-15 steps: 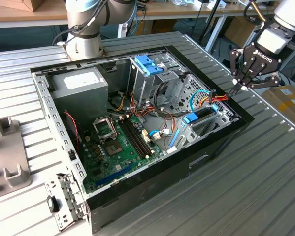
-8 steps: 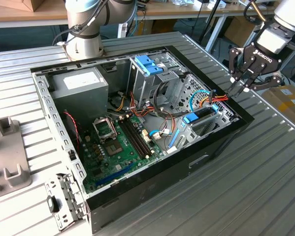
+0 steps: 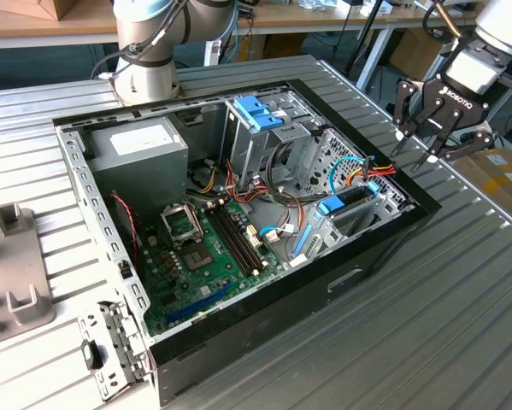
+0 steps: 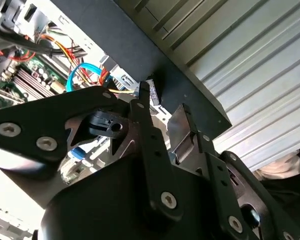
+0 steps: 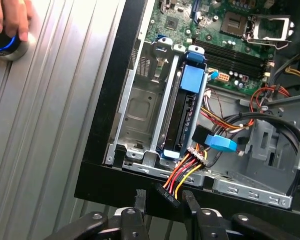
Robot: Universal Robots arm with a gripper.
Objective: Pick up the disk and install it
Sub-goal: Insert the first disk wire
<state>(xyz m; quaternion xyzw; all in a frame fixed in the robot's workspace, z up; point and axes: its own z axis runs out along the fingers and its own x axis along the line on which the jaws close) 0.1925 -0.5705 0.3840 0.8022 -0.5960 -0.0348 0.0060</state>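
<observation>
- Exterior view: ribbed metal table [image 3: 461, 299] carries an open computer case [image 3: 238, 231]. Gripper [image 3: 424, 135] hangs outside the case's edge, fingers spread, holding nothing.
- First wrist view: the disk [image 5: 182, 117] stands seated in its bay [image 5: 139, 115], just inside the wall from the fingertips [image 5: 139, 200].
- Second wrist view: fingers [image 4: 144, 125] apart, empty.

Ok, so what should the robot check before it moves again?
1. Gripper empty: ok, open and holding nothing.
2. Gripper outside the case: ok, it hangs past the wall at the exterior view's right.
3. Disk in its bay: ok, on edge in the metal cage.
4. Disk fully latched: cannot tell.
5. Cable plug out of the way: not ok, it lies over the case rim close to the fingertips and may snag.
6. Person's hand away: ok, it rests on a round button.
</observation>
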